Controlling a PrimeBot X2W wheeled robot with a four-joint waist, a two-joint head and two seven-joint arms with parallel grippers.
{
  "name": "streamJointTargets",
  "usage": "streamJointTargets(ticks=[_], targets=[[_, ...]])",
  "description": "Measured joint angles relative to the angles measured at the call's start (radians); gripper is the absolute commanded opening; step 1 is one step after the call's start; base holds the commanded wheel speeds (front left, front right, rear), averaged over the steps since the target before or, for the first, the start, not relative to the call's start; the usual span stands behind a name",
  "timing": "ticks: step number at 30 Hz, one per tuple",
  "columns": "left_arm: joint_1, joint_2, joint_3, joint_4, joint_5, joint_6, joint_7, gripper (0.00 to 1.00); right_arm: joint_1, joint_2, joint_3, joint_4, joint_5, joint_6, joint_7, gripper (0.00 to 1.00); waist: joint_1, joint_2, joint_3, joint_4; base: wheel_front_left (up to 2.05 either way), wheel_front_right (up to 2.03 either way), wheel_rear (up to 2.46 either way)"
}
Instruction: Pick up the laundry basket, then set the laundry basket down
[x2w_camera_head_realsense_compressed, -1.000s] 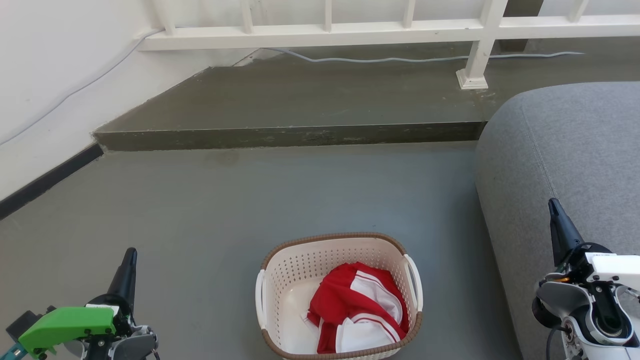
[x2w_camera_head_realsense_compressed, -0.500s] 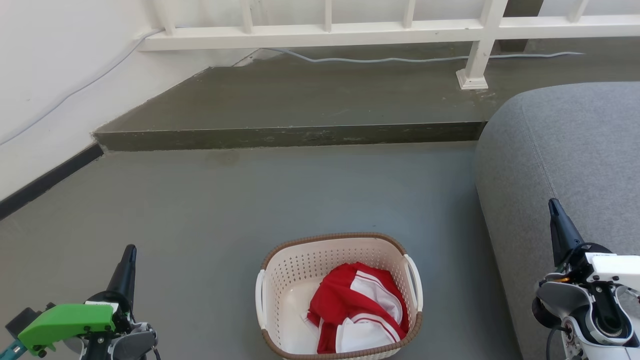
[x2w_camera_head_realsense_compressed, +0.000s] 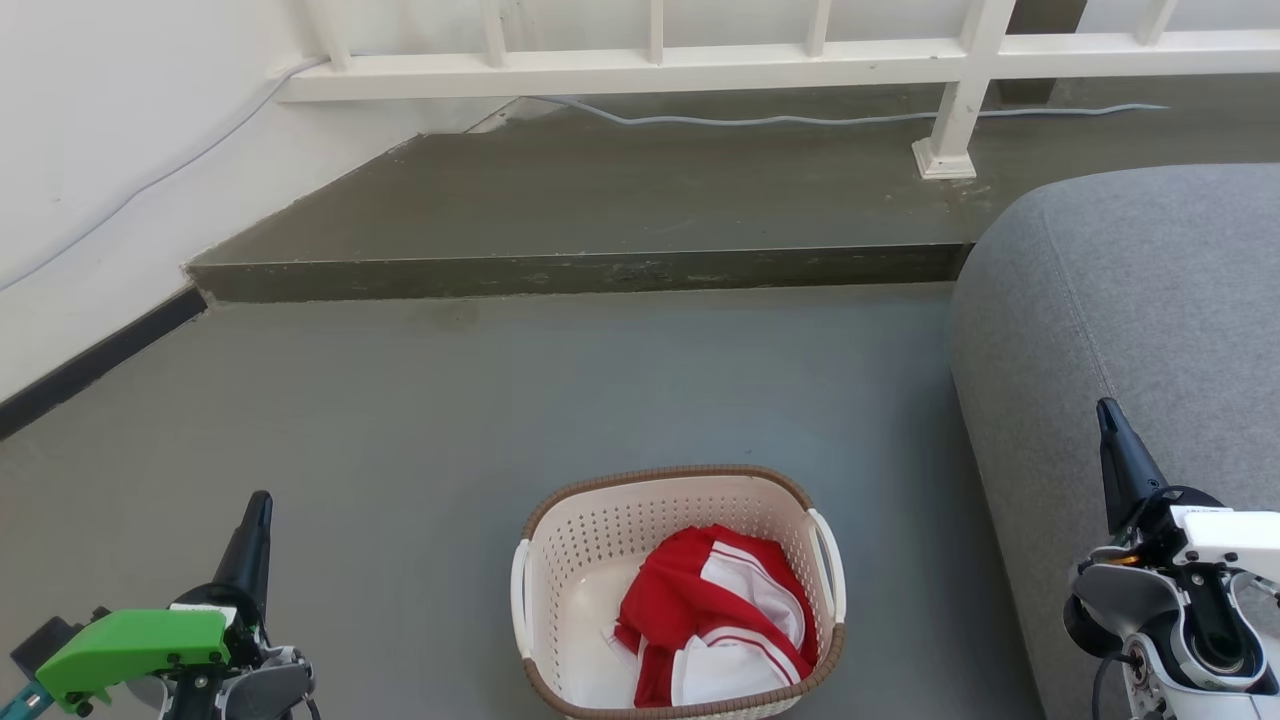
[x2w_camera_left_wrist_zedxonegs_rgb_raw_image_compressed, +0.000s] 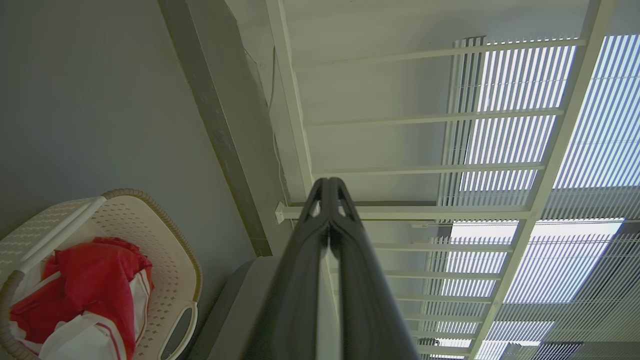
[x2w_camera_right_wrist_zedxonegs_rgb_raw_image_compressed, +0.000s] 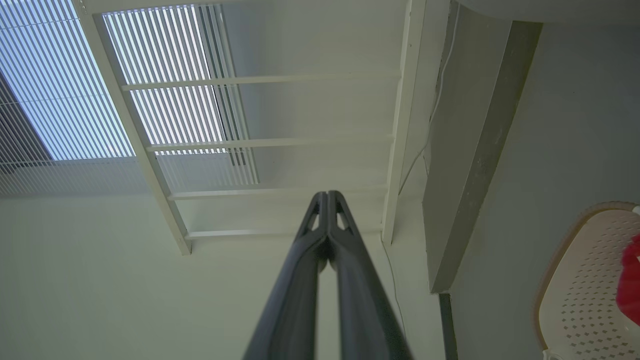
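The laundry basket (x2w_camera_head_realsense_compressed: 590, 545) is cream-white perforated plastic with a brown rim and white side handles. It stands on the grey floor at the bottom centre of the head view, holding a red and white garment (x2w_camera_head_realsense_compressed: 715, 610). My left gripper (x2w_camera_head_realsense_compressed: 258, 505) is at the lower left, well apart from the basket, fingers pressed together and empty. My right gripper (x2w_camera_head_realsense_compressed: 1105, 410) is at the lower right in front of the sofa, also shut and empty. The basket (x2w_camera_left_wrist_zedxonegs_rgb_raw_image_compressed: 165, 235) shows at the lower left of the left wrist view, and its edge (x2w_camera_right_wrist_zedxonegs_rgb_raw_image_compressed: 575, 280) at the lower right of the right wrist view.
A grey sofa (x2w_camera_head_realsense_compressed: 1150, 320) fills the right side, close to the basket. A raised concrete step (x2w_camera_head_realsense_compressed: 580, 265) runs across behind, with a white railing (x2w_camera_head_realsense_compressed: 700, 60) and a cable on it. A white wall (x2w_camera_head_realsense_compressed: 90, 170) with a dark skirting lies to the left.
The left gripper has stayed in the same place in the head view. The basket and the right gripper have not moved.
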Motion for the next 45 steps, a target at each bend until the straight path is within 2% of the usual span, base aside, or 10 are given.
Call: streamJointTargets(ticks=[45], targets=[[-0.001, -0.002, 0.003, 0.015, 0.000, -0.005, 0.007, 0.00, -0.001, 0.001, -0.003, 0.006, 0.000, 0.000, 0.000, 0.00, 0.0000, 0.0000, 0.000, 0.000, 0.00, 0.00, 0.00]])
